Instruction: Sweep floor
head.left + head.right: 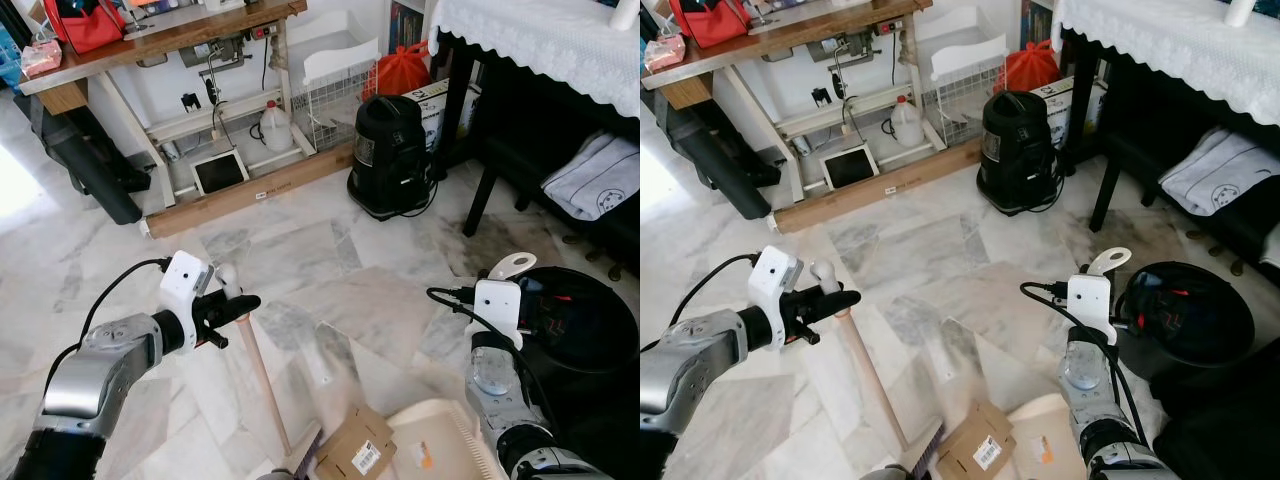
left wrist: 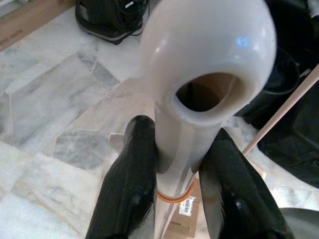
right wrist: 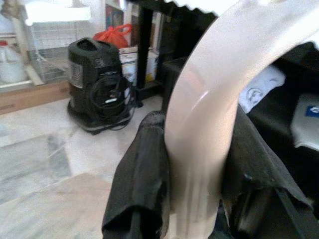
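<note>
My left gripper (image 1: 235,305) is shut on the top of a broom handle (image 1: 262,370), just under its white looped cap (image 2: 209,59). The pale wooden stick slants down to the bristles (image 1: 303,458) at the lower edge of the view. A cream dustpan (image 1: 440,445) rests on the marble floor at the bottom right. Its curved handle (image 3: 209,114) rises between the black fingers of my right gripper (image 1: 503,283), which is shut on it. A flattened brown cardboard box (image 1: 357,447) with a white label lies at the dustpan's mouth, beside the bristles.
A black vacuum cleaner (image 1: 390,155) stands ahead beside a dark table (image 1: 470,110) with a lace cloth. A round black bin (image 1: 585,320) sits close on my right. Ahead on the left are a wooden workbench (image 1: 160,40), a long plank (image 1: 250,190) and a white jug (image 1: 275,128).
</note>
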You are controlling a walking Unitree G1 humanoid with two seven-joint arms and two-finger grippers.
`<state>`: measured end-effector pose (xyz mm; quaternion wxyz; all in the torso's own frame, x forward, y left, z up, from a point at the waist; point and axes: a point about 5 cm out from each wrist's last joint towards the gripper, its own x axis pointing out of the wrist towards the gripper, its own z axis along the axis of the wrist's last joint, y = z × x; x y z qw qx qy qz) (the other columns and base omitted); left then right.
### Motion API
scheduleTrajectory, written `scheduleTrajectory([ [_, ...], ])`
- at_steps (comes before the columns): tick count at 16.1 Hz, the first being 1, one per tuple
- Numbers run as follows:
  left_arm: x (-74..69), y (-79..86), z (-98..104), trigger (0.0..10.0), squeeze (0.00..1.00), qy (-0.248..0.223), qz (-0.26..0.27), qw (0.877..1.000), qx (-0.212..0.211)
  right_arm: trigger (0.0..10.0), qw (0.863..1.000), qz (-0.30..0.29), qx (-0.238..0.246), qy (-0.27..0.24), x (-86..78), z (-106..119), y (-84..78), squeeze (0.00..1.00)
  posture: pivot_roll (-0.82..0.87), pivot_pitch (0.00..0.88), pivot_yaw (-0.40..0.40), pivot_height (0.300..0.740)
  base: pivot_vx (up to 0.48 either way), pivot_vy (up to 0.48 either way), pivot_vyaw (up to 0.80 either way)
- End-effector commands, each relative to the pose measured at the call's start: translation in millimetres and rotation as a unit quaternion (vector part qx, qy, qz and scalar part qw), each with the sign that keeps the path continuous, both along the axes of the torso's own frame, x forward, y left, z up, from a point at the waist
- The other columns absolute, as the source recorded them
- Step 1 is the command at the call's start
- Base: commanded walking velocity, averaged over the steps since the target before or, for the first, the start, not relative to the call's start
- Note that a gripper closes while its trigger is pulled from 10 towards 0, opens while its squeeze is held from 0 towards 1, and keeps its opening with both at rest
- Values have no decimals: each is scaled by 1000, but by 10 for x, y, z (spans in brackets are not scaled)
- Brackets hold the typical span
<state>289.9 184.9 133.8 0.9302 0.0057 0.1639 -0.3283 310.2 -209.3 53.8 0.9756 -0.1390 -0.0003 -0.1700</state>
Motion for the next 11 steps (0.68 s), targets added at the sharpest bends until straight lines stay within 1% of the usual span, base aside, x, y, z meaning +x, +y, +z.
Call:
scheduleTrajectory([
  [1, -10, -84, -98, 10000, 0, 25, -16, 999, -19, 10000, 999, 39, 27, 17, -16, -75, 130, 0, 150, 105, 140, 740, 0, 0, 0],
  [2, -9, -94, -105, 10000, 0, 26, -15, 999, -22, 10000, 998, 45, 28, 18, -19, -81, 147, 0, 148, 108, 141, 740, 0, 0, 0],
  [3, -6, -130, -115, 10000, 0, 29, -13, 999, -41, 10000, 997, 58, 36, 22, -28, -101, 183, 0, 146, 112, 140, 740, 0, 0, 0],
  [4, 3, -147, -118, 10000, 0, 30, -10, 998, -49, 10000, 997, 63, 35, 24, -35, -111, 193, 0, 147, 113, 141, 740, 0, 0, 0],
  [6, 17, -174, -132, 10000, 0, 33, -16, 998, -52, 10000, 997, 65, 42, 24, -46, -124, 208, 0, 146, 121, 140, 740, 0, 0, 0],
  [9, 65, -211, -61, 10000, 0, 28, -13, 996, -87, 10000, 996, 72, 44, 29, -43, -131, 223, 0, 153, 132, 135, 740, 0, 0, 0],
  [10, 60, -231, -8, 10000, 0, 27, -17, 994, -109, 10000, 996, 71, 42, 30, -39, -131, 230, 0, 157, 137, 131, 740, 0, 0, 0],
  [11, 56, -234, 9, 10000, 0, 28, -18, 992, -119, 10000, 996, 72, 41, 31, -36, -131, 236, 0, 158, 138, 131, 740, 0, 0, 0],
])
